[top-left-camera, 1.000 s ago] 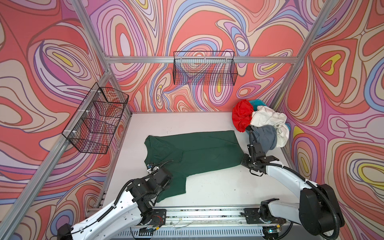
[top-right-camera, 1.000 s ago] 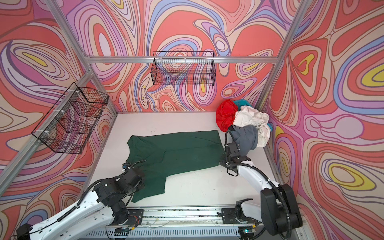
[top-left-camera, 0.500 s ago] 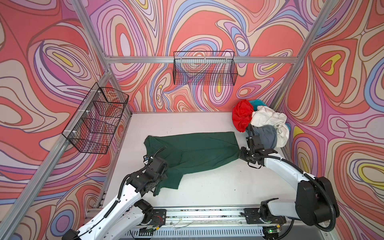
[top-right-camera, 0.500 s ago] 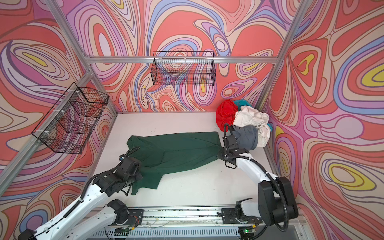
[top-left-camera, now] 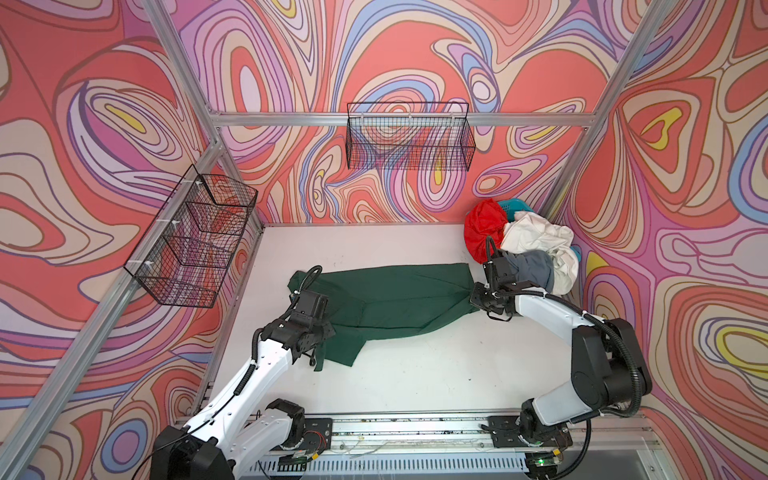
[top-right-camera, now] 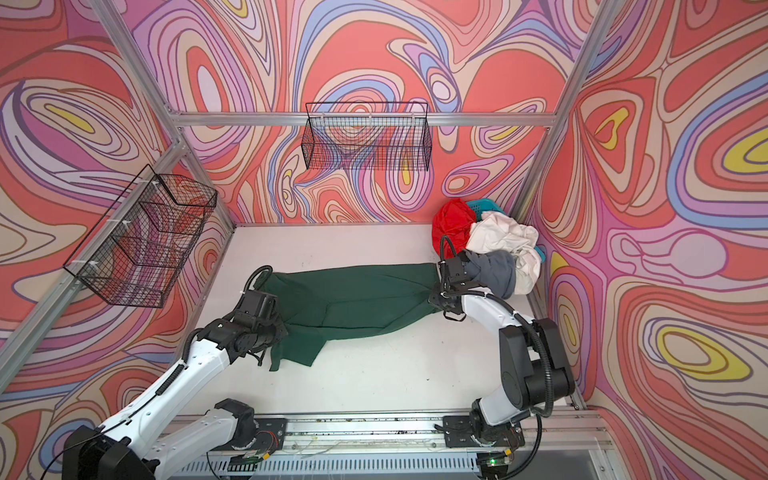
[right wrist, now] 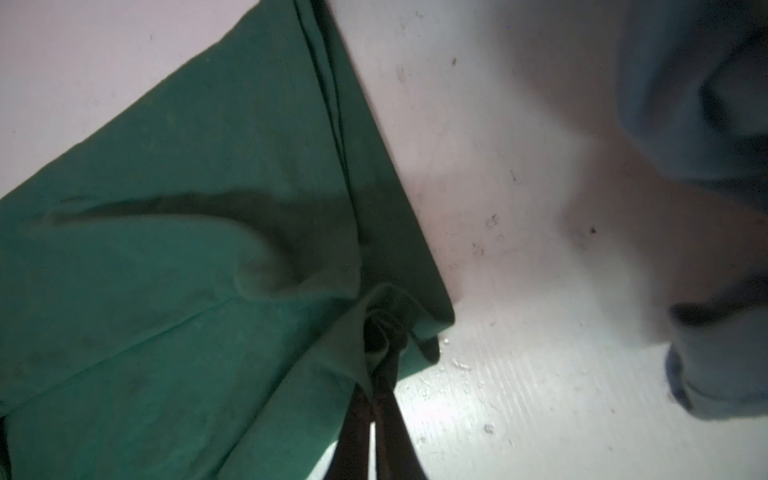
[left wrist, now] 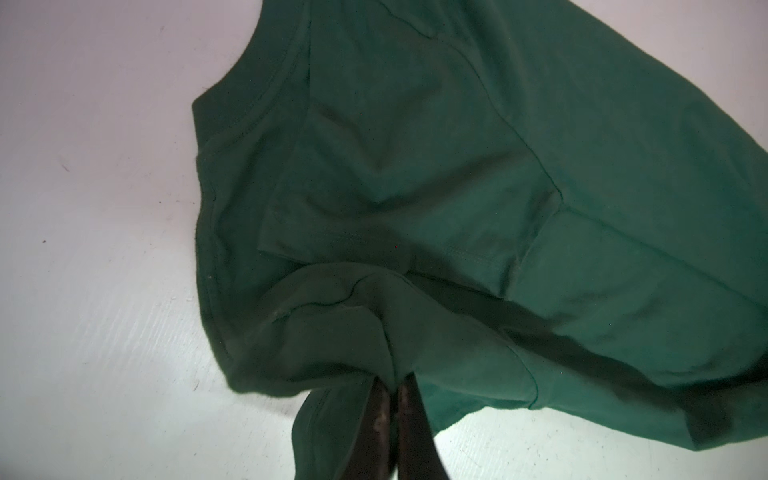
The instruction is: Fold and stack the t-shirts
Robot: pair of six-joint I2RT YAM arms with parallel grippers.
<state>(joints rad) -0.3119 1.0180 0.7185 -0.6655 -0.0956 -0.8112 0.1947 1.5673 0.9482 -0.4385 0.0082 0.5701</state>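
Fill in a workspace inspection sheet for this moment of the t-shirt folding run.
Surface: white tabletop, scuffed, with dark specks.
Job's things: dark green t-shirt spread mid-table, partly folded; red t-shirt, off-white t-shirt, grey-blue t-shirt heaped in the far right corner.
Clutter: turquoise basket, mostly buried under that heap.
Grippers: left gripper and right gripper each shut on an edge of the dark green t-shirt.
Cables: black left wrist cable and right wrist cable loop free, no snag seen.
Surroundings: back wire basket and side wire basket on swirl-patterned walls.

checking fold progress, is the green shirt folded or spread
Mid-fold: green shirt mostly flat, its two ends pinched up by the left gripper and right gripper.
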